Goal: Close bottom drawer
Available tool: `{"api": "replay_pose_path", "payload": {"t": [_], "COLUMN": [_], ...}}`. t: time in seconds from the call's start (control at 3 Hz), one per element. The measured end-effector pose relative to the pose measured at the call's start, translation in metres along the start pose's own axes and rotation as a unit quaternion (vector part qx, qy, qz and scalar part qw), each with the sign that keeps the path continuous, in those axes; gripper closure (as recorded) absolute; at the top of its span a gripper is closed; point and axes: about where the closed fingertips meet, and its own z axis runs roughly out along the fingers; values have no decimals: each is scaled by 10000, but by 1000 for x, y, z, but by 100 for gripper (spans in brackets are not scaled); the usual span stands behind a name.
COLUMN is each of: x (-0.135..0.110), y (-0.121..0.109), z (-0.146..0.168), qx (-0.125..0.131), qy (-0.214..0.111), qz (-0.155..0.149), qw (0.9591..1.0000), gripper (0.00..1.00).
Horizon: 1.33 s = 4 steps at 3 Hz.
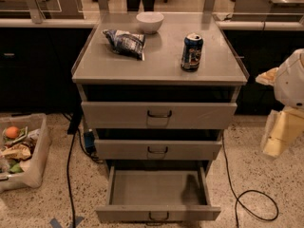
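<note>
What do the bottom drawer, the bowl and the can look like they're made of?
The bottom drawer looks like grey sheet metal, matte, thin-walled, with a dark wire handle. The bowl seems glazed ceramic or plastic: smooth, white. The can is likely aluminium: shiny rim, printed blue sides. The gripper, cream and plastic-looking, hangs right of the cabinet.

The robot's arm (pixel 290 80) shows as a white rounded joint just beyond the right edge of the counter (pixel 161 70), near its front right corner. Under it the pale yellow gripper (pixel 274 144) hangs tilted downward, above counter level, touching nothing.
</note>
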Motion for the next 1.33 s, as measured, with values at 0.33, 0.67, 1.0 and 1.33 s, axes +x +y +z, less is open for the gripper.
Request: {"api": "replay_pose_path", "payload": {"t": [0.33,0.67,1.0,1.33], "x": [6,23,39,58], "y": [9,38,75,112], "z": [19,78,143,208], "qx": [115,8,-206,-461], "qy": [-87,-62,57,189], "qz": [183,528,728,877], "qw": [9997,9986,9971,9949], "gripper": [0,0,0,0]}}
